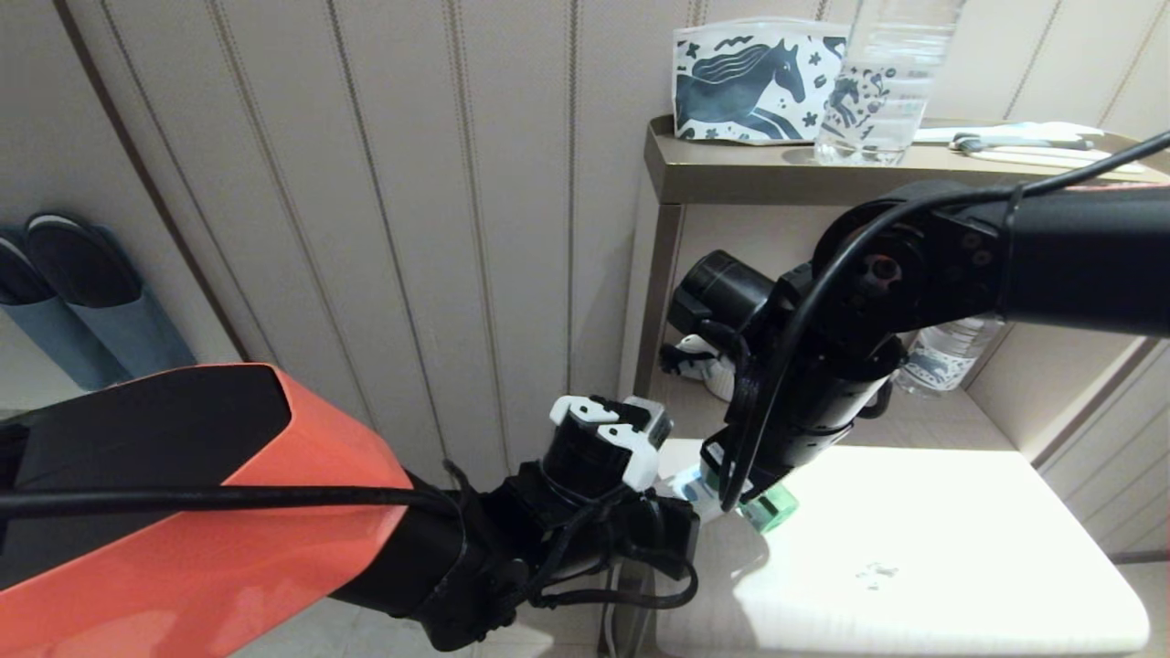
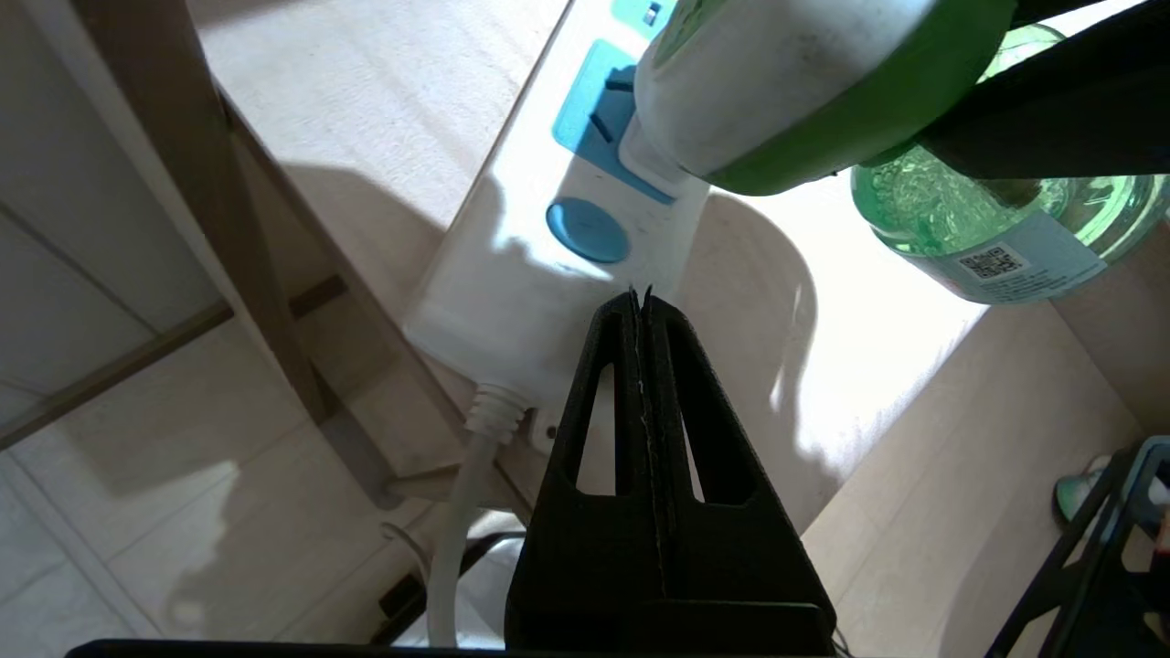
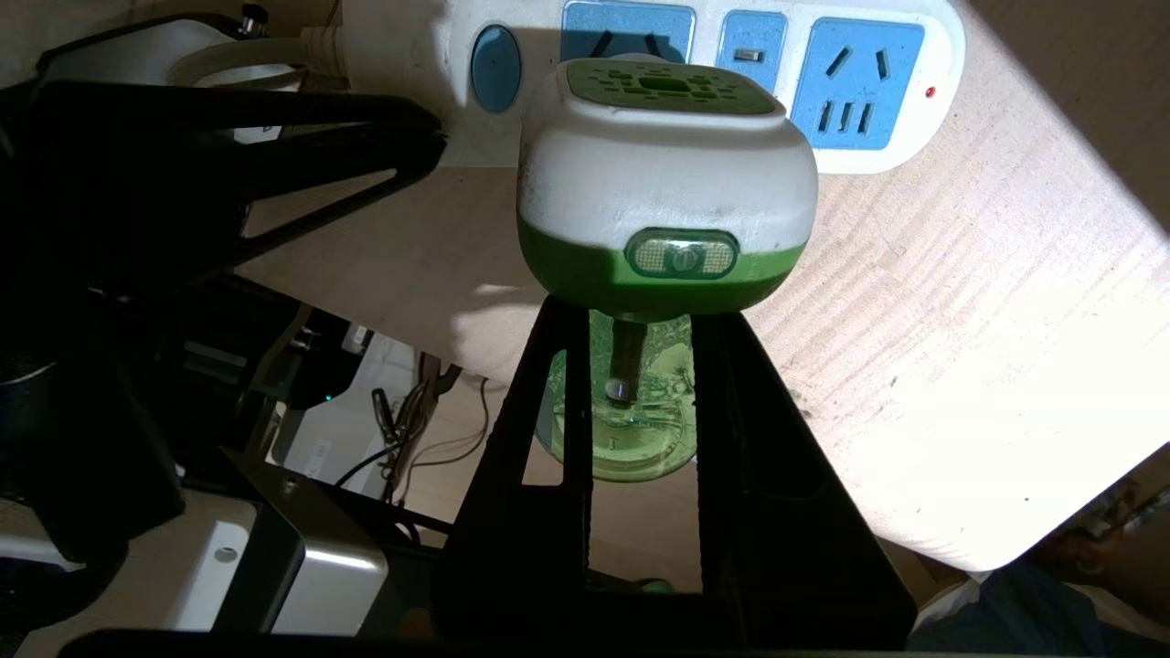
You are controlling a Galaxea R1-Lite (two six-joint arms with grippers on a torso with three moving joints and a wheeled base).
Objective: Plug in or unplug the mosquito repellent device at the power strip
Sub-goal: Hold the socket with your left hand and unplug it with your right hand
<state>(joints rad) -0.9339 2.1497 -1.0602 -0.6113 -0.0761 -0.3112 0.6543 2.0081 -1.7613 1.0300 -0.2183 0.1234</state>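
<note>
right gripper (image 3: pixel 631 366) fingers grip green bottle of white-headed mosquito repellent device (image 3: pixel 667 183) | white oblong power strip (image 3: pixel 914 119) just beyond fingertips | left gripper (image 2: pixel 640 302) fingers closed, empty, at its button end

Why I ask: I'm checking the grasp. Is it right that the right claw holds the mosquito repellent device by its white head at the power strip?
Not quite. In the right wrist view the right claw grips the mosquito repellent device at its green bottle below the white head. It is at the power strip.
</note>
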